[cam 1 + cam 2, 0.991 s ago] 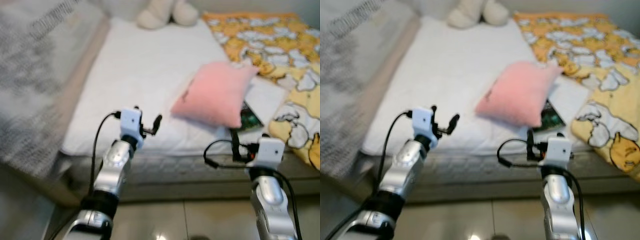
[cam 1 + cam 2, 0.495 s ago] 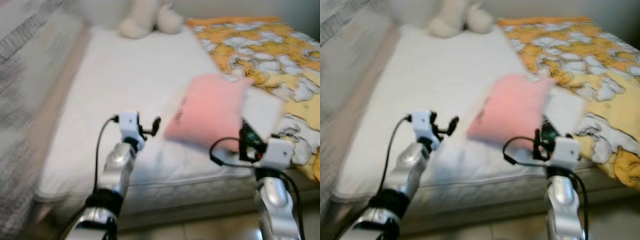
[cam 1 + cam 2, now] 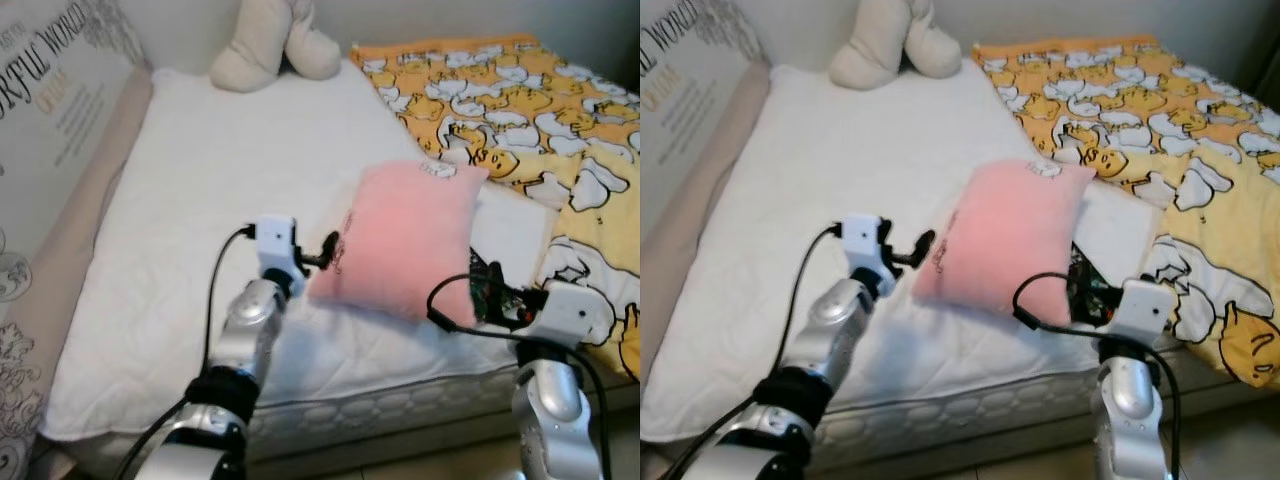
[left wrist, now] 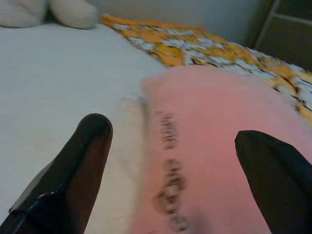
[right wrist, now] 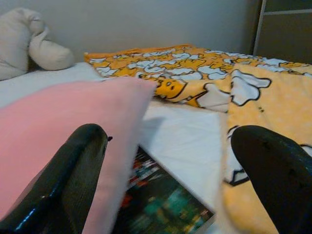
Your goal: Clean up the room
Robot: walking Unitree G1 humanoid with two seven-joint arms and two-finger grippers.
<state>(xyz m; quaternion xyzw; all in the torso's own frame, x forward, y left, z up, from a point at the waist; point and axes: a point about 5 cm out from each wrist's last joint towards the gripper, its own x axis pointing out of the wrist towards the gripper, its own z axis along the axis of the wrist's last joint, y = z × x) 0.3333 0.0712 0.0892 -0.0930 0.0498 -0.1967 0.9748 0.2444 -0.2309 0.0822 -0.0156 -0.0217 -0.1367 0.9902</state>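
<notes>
Left wrist view shows the left gripper point(image 4: 173, 170) with its two black fingers point(image 4: 73, 170) spread wide, the soft pink square pillow point(image 4: 219, 146) lying between and just beyond them. From the head camera, that gripper point(image 3: 318, 252) hovers over the white quilted mattress point(image 3: 180, 230), right at the pillow's left edge; whether it touches the fabric cannot be told. The pillow point(image 3: 1005, 235) rests tilted on the mattress, towards the near right of the bed, with dark lettering along its left side.

The right gripper point(image 5: 170, 161) also has its fingers held wide apart, pointing at the pillow's near right corner and at a dark glossy book or magazine point(image 5: 161, 204) that pokes out from under the pillow. In the head view this gripper point(image 3: 1085, 290) sits near the mattress's front edge, just right of the pillow.

Farther right, a yellow and orange blanket printed with white cartoon figures point(image 3: 520, 100) covers the bed. A cream plush toy point(image 3: 272, 42) sits at the far end, and a pale printed panel with lettering point(image 3: 50, 110) stands along the left.
</notes>
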